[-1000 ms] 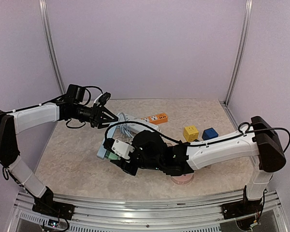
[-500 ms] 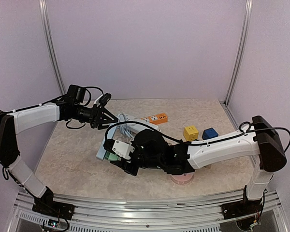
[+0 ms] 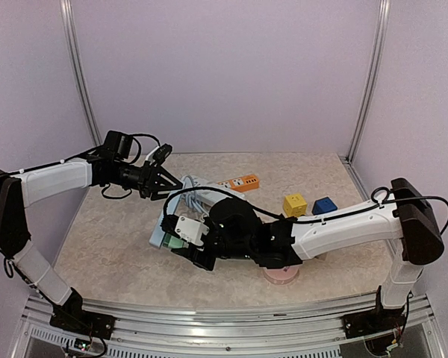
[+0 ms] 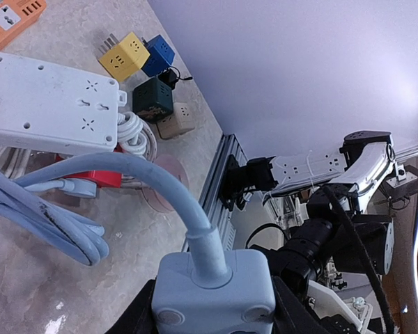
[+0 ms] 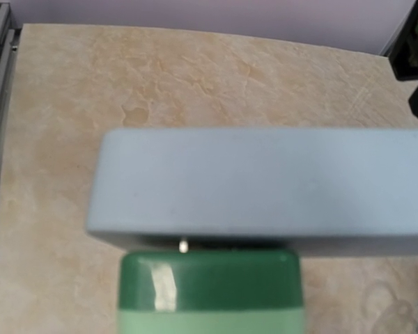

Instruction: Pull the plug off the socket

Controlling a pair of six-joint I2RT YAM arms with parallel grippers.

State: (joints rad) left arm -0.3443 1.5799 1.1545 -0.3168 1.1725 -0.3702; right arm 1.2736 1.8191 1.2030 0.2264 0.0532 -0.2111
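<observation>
1. Left of the middle of the table we see the left gripper (image 3: pixel 161 183) closed on a pale blue-grey plastic cable housing (image 4: pixel 212 289). Its dark fingers (image 4: pixel 138 316) press on both sides of the housing. A thick pale blue-grey cable (image 4: pixel 146 177) curves out of the housing and away.
2. That housing is the far end of the pale blue-grey plastic socket block (image 5: pixel 265 184). In the right wrist view its long axis runs straight across the frame. The held cable belongs to this block.
3. The glossy green plastic plug (image 5: pixel 209 292) sits against the block's near face, at a right angle to the block's long axis. A short metal pin (image 5: pixel 183 245) shows in the narrow gap, so we judge the plug partly out and not yet free.
4. The right gripper (image 3: pixel 176 245) meets the plug from the right and is clearly the nearer one. We cannot tell whether its fingers are clamped on the plug.
5. We judge the pull should go straight back along the pins, to the right and away from the block.
6. Farther right a yellow socket cube (image 3: pixel 295 204) and a blue socket cube (image 3: pixel 324 205) stand well apart from the work.
</observation>
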